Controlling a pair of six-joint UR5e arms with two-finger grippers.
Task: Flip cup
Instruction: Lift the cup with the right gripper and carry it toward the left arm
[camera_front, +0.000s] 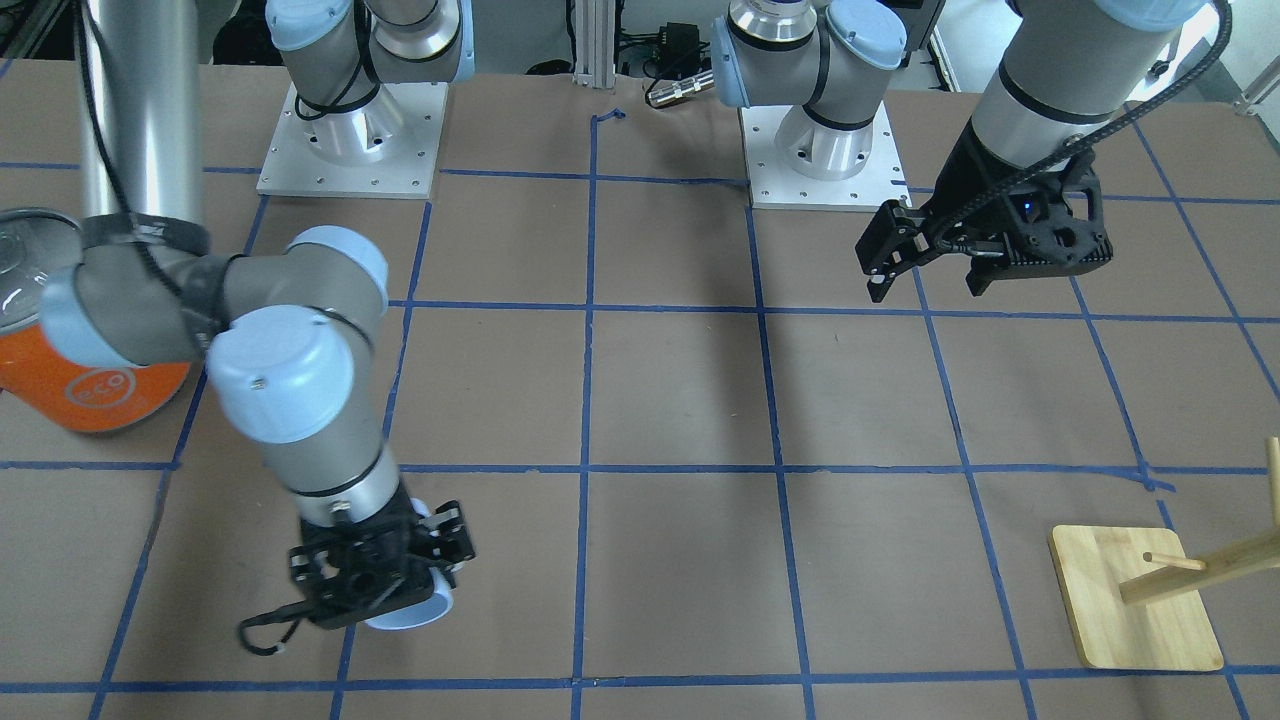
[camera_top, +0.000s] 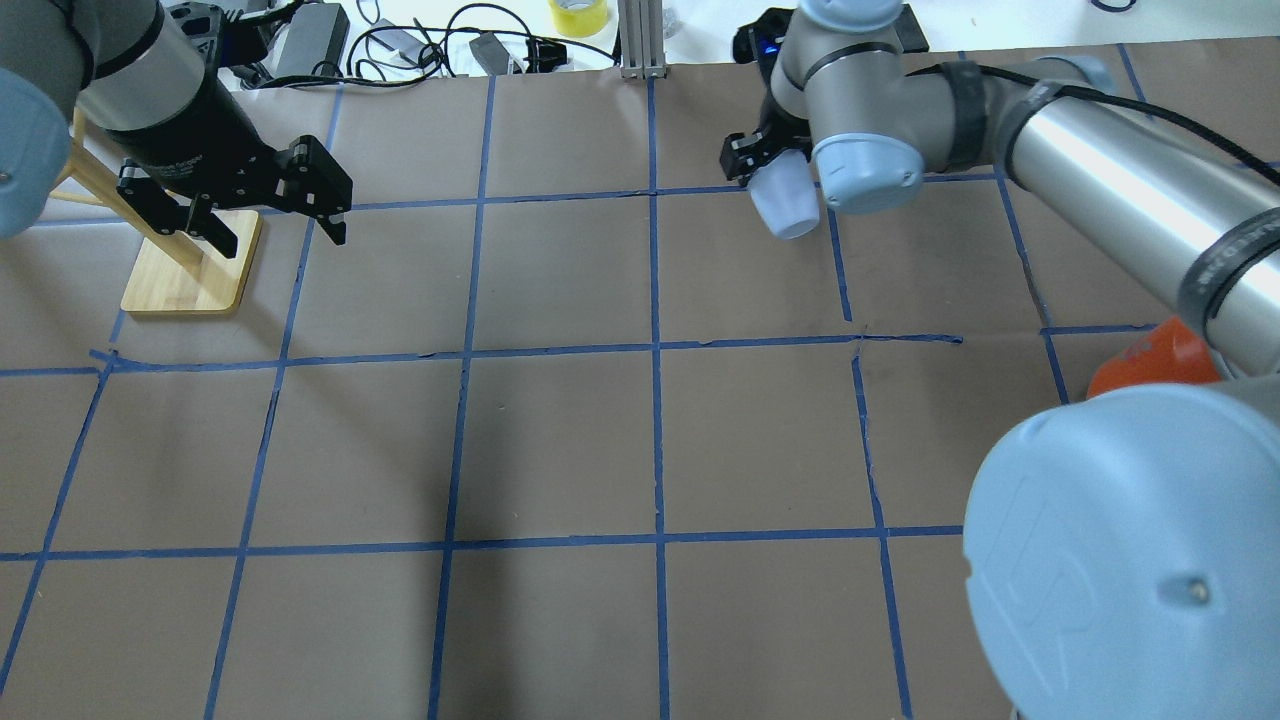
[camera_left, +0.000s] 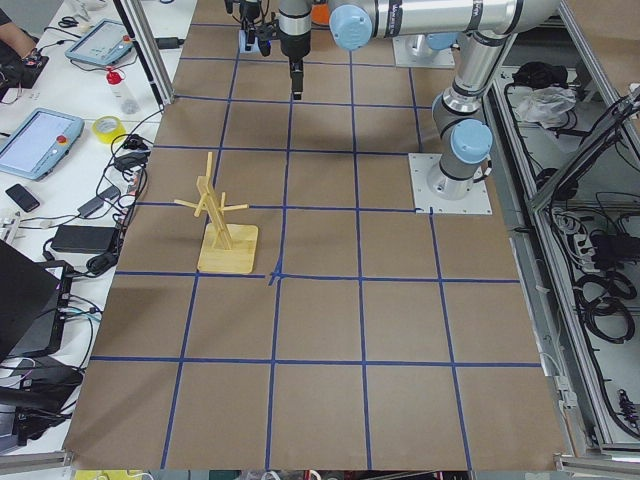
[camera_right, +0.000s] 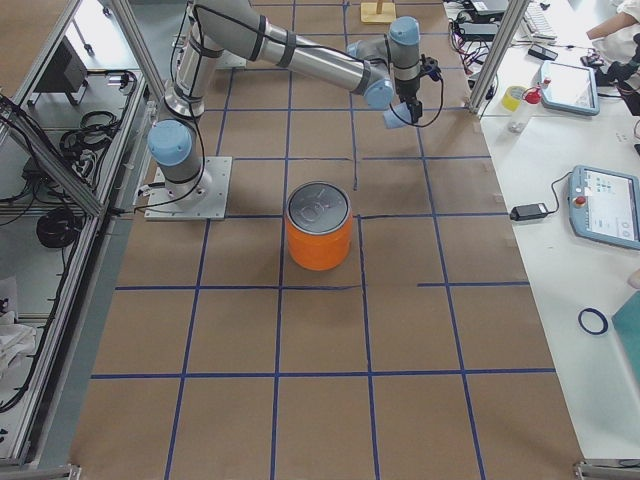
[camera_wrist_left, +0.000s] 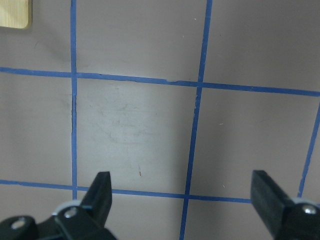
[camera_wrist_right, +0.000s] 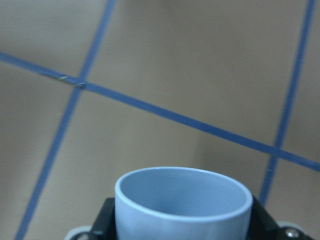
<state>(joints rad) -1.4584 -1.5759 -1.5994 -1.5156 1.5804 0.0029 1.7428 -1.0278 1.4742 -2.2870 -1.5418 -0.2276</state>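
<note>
The cup (camera_top: 786, 207) is a small pale blue-white tumbler. My right gripper (camera_top: 772, 172) is shut on it at the far side of the table. In the front view the cup (camera_front: 418, 606) sticks out below the right gripper (camera_front: 395, 575), tilted. The right wrist view shows its open mouth (camera_wrist_right: 182, 197) between the fingers, facing the camera. My left gripper (camera_top: 283, 240) is open and empty, hovering beside the wooden stand; it also shows in the front view (camera_front: 926, 290) and in the left wrist view (camera_wrist_left: 181, 180).
A large orange can (camera_front: 90, 390) with a silver top (camera_right: 319, 208) stands near the right arm's base side. A wooden peg stand (camera_top: 190, 270) on a square base (camera_front: 1135, 610) sits at the far left. Blue tape lines grid the brown table.
</note>
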